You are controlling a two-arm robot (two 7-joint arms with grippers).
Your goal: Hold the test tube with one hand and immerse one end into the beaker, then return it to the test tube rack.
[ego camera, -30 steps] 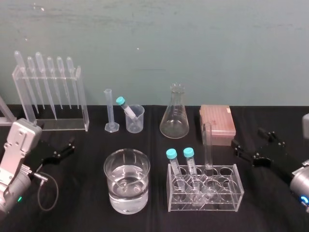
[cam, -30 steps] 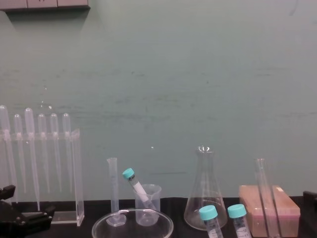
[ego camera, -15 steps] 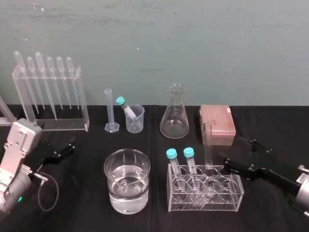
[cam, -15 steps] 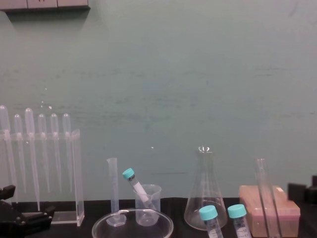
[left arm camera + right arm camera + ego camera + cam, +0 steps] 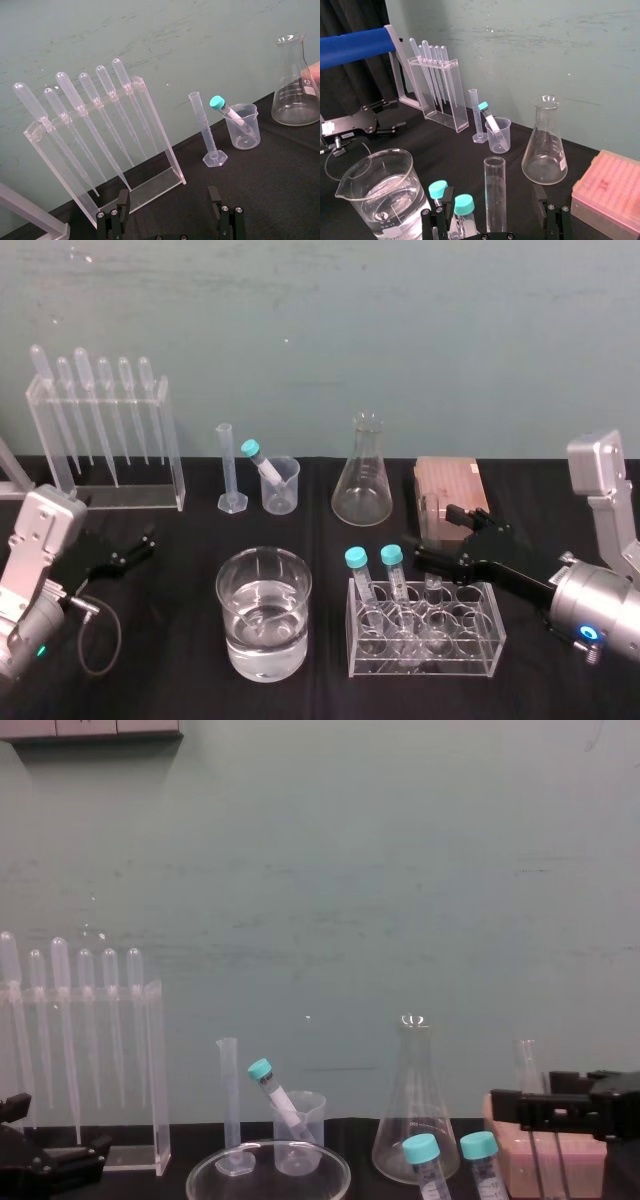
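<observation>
1. Spanning the scene, the black bench (image 5: 320, 530) carries all the glassware.
2. At the bench's 10 o'clock corner stands the clear pipette stand (image 5: 105, 455), with six pipettes hanging in it.
3. The right end effector (image 5: 433, 533) reaches in from 3 o'clock, above the test tube rack (image 5: 470, 640). Its fingers are spread, one on each side of the test tube (image 5: 495, 187), and the right wrist view shows a gap on both sides.
4. The left end effector (image 5: 128, 552) sits at the bench's 9 o'clock edge, fingers spread with nothing between them.
5. The beaker (image 5: 262, 570), about half full of clear liquid (image 5: 262, 635), stands at 9 o'clock of the rack, near it but apart.
6. The conical flask (image 5: 361, 485) stands at 11 o'clock of the rack, and the pink box (image 5: 462, 480) at 1 o'clock.
7. The test tube stands upright in a hole of the rack, at 3 o'clock of the two teal-capped tubes (image 5: 390, 570).
8. At 12 o'clock of the beaker, a small cup (image 5: 281, 490) holds a leaning capped tube (image 5: 262, 465). The measuring cylinder (image 5: 226, 468) is just at the cup's 9 o'clock.
</observation>
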